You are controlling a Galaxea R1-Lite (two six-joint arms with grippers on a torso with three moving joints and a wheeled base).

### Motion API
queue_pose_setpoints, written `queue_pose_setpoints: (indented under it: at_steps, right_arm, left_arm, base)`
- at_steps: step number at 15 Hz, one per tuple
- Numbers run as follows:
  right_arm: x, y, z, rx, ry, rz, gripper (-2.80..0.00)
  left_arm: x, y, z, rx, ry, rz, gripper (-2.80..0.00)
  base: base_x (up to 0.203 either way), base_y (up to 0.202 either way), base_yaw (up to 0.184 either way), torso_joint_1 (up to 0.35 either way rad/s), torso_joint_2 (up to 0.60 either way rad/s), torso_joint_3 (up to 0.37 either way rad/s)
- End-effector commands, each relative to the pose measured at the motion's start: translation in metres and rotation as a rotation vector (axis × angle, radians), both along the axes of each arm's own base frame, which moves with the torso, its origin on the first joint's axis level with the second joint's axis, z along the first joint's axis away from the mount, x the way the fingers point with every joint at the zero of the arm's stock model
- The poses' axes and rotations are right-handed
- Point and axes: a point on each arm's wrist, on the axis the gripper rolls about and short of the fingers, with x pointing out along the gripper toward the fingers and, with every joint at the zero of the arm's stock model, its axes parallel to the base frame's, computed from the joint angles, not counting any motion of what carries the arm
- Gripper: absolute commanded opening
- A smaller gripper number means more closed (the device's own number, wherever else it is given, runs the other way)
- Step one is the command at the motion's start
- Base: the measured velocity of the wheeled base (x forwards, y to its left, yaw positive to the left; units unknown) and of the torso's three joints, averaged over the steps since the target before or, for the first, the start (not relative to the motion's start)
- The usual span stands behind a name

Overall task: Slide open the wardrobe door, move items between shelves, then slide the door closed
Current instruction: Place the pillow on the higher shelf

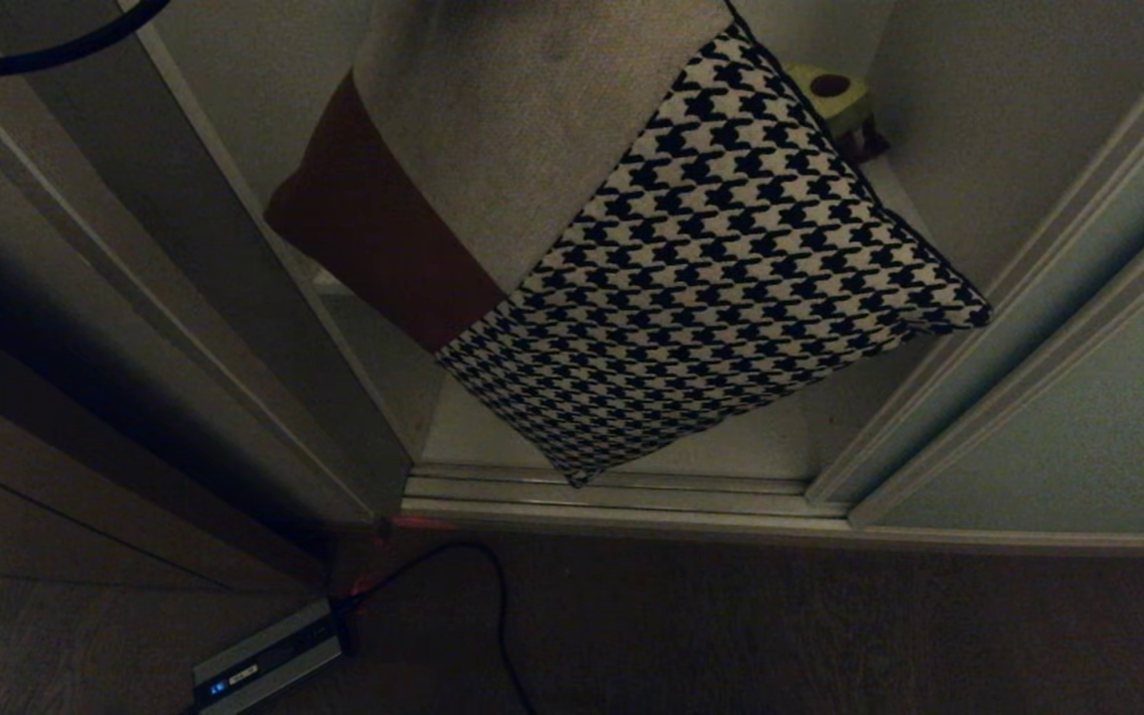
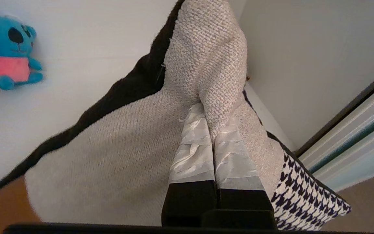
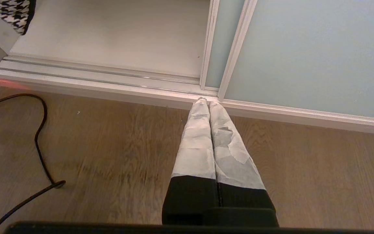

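The houndstooth cushion [image 1: 731, 278] hangs tilted in the open wardrobe, its cream strip [image 1: 532, 129] uppermost and its lowest corner just above the floor rails [image 1: 612, 492]. In the left wrist view my left gripper [image 2: 208, 117] is shut on a pinched fold of that cream strip [image 2: 206, 58]; the gripper itself is above the top of the head view. A pale shelf [image 2: 76, 65] lies behind the cushion. The bottom shelf [image 1: 790, 437] shows under it. The sliding wardrobe door [image 1: 1078, 397] stands slid to the right. My right gripper [image 3: 206, 100] is shut and empty, well above the wood floor before the door [image 3: 304, 48].
A blue plush toy [image 2: 6, 52] sits at the back of the shelf. A yellow-green toy [image 1: 830, 94] stands deep in the wardrobe on the right. A silver power brick [image 1: 269, 660] and its black cable [image 1: 493, 596] lie on the floor at the left.
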Motion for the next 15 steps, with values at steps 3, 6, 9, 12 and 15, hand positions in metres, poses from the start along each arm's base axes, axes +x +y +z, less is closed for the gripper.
queue_pose_setpoints:
  at_steps: [3, 6, 9, 12, 15]
  right_arm:
    - [0.0002, 0.0, -0.0009, -0.001, 0.003, 0.001, -2.8]
    - [0.0002, 0.0, -0.0009, -0.001, 0.003, 0.001, -2.8]
    - [0.0002, 0.0, -0.0009, -0.001, 0.003, 0.001, -2.8]
    - [0.0002, 0.0, -0.0009, -0.001, 0.003, 0.001, -2.8]
    - [0.0002, 0.0, -0.0009, -0.001, 0.003, 0.0, -2.8]
  left_arm:
    - [0.0018, -0.0006, -0.0001, -0.008, -0.002, 0.005, -2.8]
    - [0.002, -0.001, 0.0017, -0.026, -0.019, 0.005, -2.8]
    - [0.0023, -0.0006, 0.0019, -0.028, -0.019, 0.009, -2.8]
    - [0.0015, -0.0004, 0.0023, -0.028, -0.02, 0.007, -2.8]
    - [0.0014, -0.0004, 0.0024, -0.026, -0.023, 0.004, -2.8]
  base:
    - [0.0, 0.0, 0.0, 0.0, 0.0, 0.0]
    - [0.0, 0.0, 0.0, 0.0, 0.0, 0.0]
    - [0.176, 0.0, 0.001, 0.002, 0.0, 0.001]
    - [0.197, 0.0, 0.0, 0.005, 0.0, 0.003]
    - [0.195, 0.0, -0.001, 0.004, 0.0, -0.002]
